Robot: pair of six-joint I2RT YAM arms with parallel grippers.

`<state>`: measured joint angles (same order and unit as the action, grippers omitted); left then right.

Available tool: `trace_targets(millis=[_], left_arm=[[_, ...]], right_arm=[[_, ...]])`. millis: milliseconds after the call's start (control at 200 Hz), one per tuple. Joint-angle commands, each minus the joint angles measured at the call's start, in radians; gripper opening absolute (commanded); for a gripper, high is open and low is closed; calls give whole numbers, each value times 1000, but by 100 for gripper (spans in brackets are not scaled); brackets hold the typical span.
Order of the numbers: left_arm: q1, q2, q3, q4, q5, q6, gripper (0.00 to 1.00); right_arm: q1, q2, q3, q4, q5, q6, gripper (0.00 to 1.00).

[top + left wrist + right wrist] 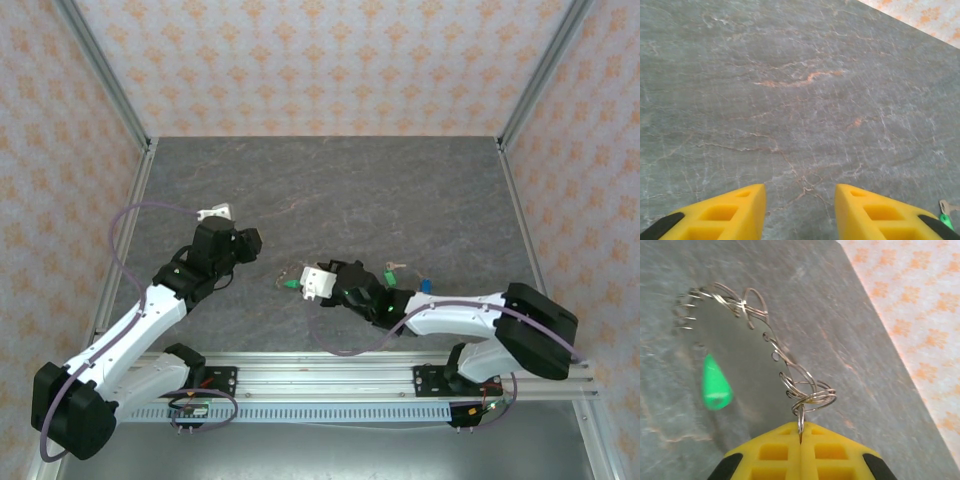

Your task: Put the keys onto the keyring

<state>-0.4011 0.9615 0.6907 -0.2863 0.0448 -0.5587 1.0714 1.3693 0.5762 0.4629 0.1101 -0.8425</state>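
Keyring (805, 396): wire ring fringed with small loops. The right gripper (800, 432) holds it by one loop, fingers pressed together on the wire. Green charm (715, 385), blurred, hanging from the keyring. Blue-tagged key (425, 285) and green-tagged key (395, 267) lie right of the keyring, apart from it. Left gripper (799, 194) is left of the keyring and well apart from it, fingers spread over bare bench with nothing between them.

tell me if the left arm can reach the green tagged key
Not easily: the keyring and right gripper are between the left gripper and the green-tagged key, though its jaws stand apart. The key lies beyond the keyring pinched in the right gripper, so room looks tight.
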Motion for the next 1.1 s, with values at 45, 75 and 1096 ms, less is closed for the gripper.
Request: trace_targets(millis=[45, 75, 1096], left_arm=[[2, -21, -8, -5, 40, -21, 45], [2, -22, -4, -11, 31, -25, 45], [2, -92, 18, -27, -59, 11, 42]], right_arm=[[-51, 0, 51, 44, 47, -60, 0], [-51, 5, 62, 23, 20, -91, 0], [-100, -41, 32, 23, -432, 286, 0]])
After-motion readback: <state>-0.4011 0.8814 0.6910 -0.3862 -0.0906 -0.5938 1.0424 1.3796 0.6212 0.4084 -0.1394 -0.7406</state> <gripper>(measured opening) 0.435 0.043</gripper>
